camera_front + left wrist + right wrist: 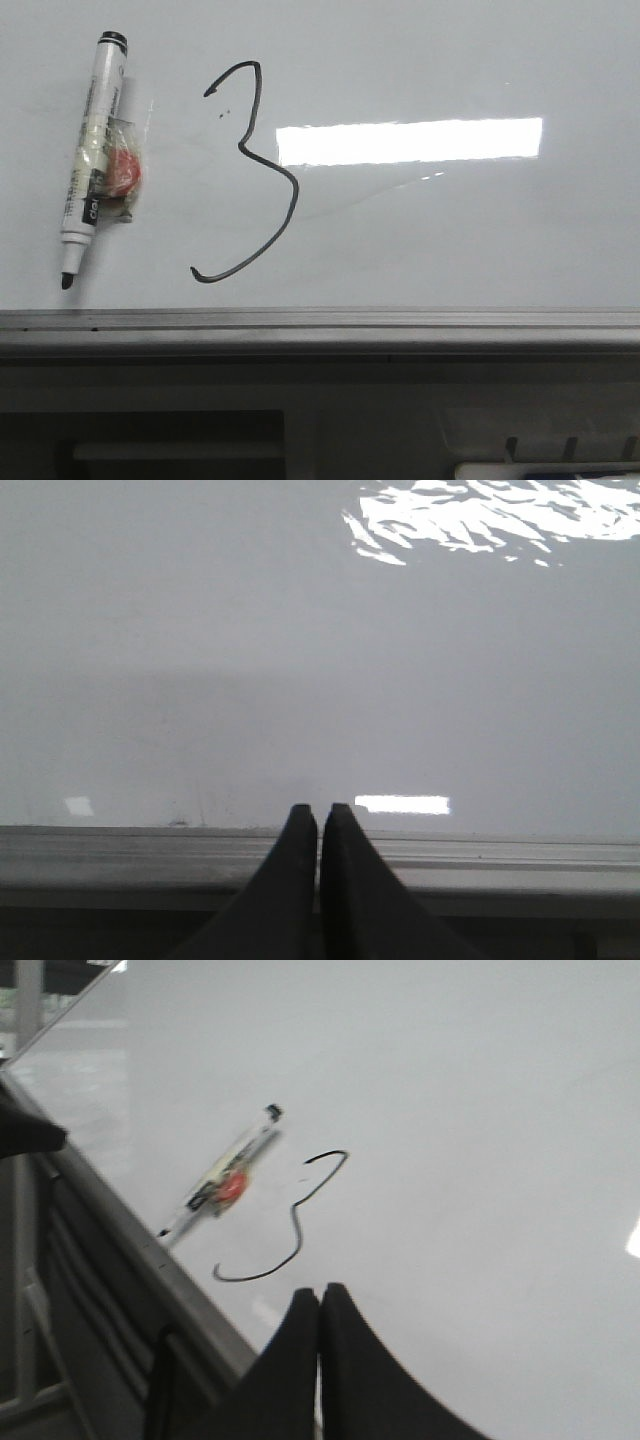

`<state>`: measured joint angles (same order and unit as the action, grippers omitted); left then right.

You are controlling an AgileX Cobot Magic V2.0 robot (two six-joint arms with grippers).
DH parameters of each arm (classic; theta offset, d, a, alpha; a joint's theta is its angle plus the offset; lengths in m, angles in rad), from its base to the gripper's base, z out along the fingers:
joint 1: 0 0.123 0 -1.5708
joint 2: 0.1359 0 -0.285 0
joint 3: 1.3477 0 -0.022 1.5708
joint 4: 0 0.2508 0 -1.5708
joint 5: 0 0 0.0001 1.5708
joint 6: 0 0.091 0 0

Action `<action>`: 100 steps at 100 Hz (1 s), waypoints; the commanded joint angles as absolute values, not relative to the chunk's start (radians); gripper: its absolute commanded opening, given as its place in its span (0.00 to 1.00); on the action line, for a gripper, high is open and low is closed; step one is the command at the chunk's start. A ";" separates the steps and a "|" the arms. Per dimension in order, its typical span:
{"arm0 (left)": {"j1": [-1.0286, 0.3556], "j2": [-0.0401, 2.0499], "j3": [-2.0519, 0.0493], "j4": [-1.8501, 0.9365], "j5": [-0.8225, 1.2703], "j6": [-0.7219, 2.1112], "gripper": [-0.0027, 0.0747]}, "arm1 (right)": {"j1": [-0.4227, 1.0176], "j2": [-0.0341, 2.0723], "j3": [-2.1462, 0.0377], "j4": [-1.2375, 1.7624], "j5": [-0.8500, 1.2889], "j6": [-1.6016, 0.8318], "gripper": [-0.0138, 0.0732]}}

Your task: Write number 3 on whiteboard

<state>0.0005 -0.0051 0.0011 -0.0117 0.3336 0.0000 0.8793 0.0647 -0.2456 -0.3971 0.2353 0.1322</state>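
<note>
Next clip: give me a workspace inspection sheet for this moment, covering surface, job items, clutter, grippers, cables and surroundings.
Surface: whiteboard, glossy, with a bright light reflection and a grey edge rail.
Job's things: number 3 drawn in a dark line; marker lying uncapped to the left of it, tip toward the rail, apart from the stroke.
Clutter: small red-and-clear item against the marker; two tiny specks by the 3's top.
Grippers: left gripper and right gripper have their fingers together, holding nothing.
Cables: nothing seen.
Surroundings: dark frame below the rail.
</note>
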 commanded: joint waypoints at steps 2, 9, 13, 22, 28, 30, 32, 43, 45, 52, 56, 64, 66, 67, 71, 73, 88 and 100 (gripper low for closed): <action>0.001 -0.029 0.013 -0.009 0.281 -0.013 0.01 | 0.744 0.083 -0.269 -0.348 0.094 0.093 0.09; 0.001 -0.029 0.013 -0.009 0.281 -0.013 0.01 | 0.621 0.083 -0.264 -0.321 0.050 0.093 0.09; 0.001 -0.029 0.013 -0.009 0.281 -0.013 0.01 | 0.541 0.083 -0.264 -0.294 0.033 0.093 0.09; 0.001 -0.029 0.013 -0.009 0.281 -0.013 0.01 | 0.360 0.083 -0.264 -0.209 0.014 0.093 0.09; 0.001 -0.029 0.013 -0.009 0.281 -0.013 0.01 | 0.249 0.083 -0.264 -0.147 0.014 0.091 0.09; 0.001 -0.029 0.013 -0.009 0.281 -0.013 0.01 | 0.210 0.083 -0.264 -0.125 0.016 0.091 0.09; 0.001 -0.029 0.013 -0.009 0.281 -0.013 0.01 | 0.170 0.083 -0.264 -0.107 0.018 0.089 0.09; 0.001 -0.029 0.013 -0.009 0.281 -0.013 0.01 | -0.006 0.083 -0.250 -0.038 0.000 0.047 0.09; 0.001 -0.029 0.013 -0.009 0.281 -0.013 0.01 | -0.034 0.083 -0.242 -0.013 -0.013 0.029 0.09; 0.001 -0.029 0.013 -0.009 0.281 -0.013 0.01 | -0.118 0.078 -0.209 0.056 -0.051 -0.016 0.09; 0.001 -0.029 0.013 -0.009 0.281 -0.013 0.01 | -0.154 0.073 -0.194 0.060 -0.053 -0.016 0.09; 0.001 -0.029 0.013 -0.009 0.281 -0.013 0.01 | -0.210 0.058 -0.160 0.060 -0.035 -0.016 0.09; 0.001 -0.029 0.013 -0.009 0.281 -0.013 0.01 | -0.218 0.052 -0.150 0.060 -0.032 -0.016 0.09; 0.001 -0.029 0.013 -0.009 0.281 -0.013 0.01 | -0.220 0.048 -0.146 0.060 -0.030 -0.016 0.09; 0.001 -0.029 0.013 -0.009 0.281 -0.013 0.01 | -0.226 0.037 -0.124 0.060 -0.020 -0.016 0.09; 0.001 -0.029 0.013 -0.009 0.281 -0.013 0.01 | -0.226 0.030 -0.114 0.060 -0.013 -0.016 0.09; 0.001 -0.029 0.013 -0.009 0.281 -0.013 0.01 | -0.226 -0.016 -0.041 0.055 0.051 -0.016 0.09; 0.001 -0.029 0.013 -0.009 0.281 -0.013 0.01 | -0.226 -0.024 0.003 0.020 0.085 -0.016 0.09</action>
<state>0.0005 -0.0051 0.0011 -0.0117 0.3336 0.0000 -0.2178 -0.0074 0.0059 0.0446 0.1356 0.0000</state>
